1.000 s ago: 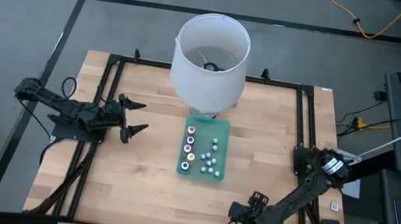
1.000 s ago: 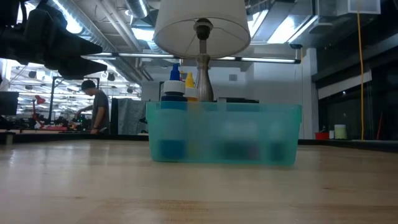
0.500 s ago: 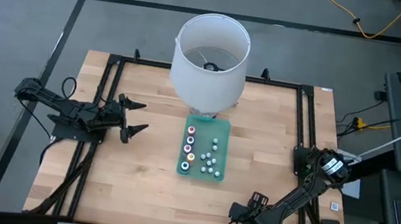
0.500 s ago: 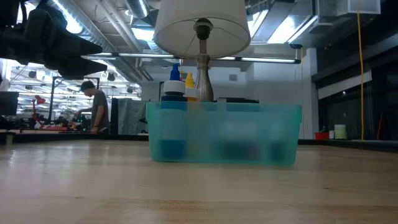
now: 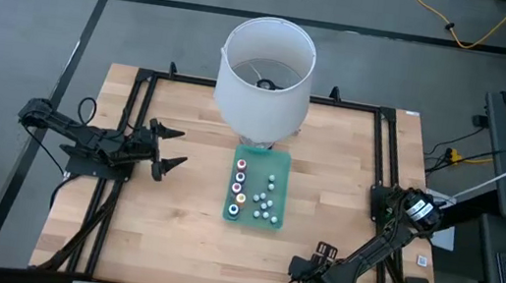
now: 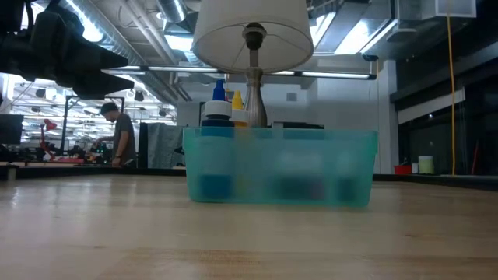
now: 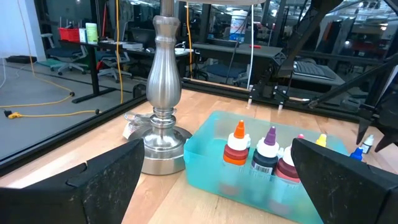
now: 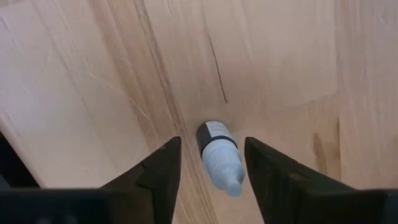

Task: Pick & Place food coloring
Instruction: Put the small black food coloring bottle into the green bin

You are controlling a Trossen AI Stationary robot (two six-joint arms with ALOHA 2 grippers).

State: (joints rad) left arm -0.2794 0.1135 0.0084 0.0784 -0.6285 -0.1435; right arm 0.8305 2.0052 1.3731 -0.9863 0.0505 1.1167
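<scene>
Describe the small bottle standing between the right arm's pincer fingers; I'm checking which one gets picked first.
The small bottle stands upright on the bare wooden table, apart from the teal bin. It looks like plastic: a pale bluish-white cap tapering to a rounded dropper tip, and a short dark body with a white label band. It sits in the gap of the right pincer, with a finger on either side; neither clearly touches it. Its contents' colour cannot be told.
</scene>
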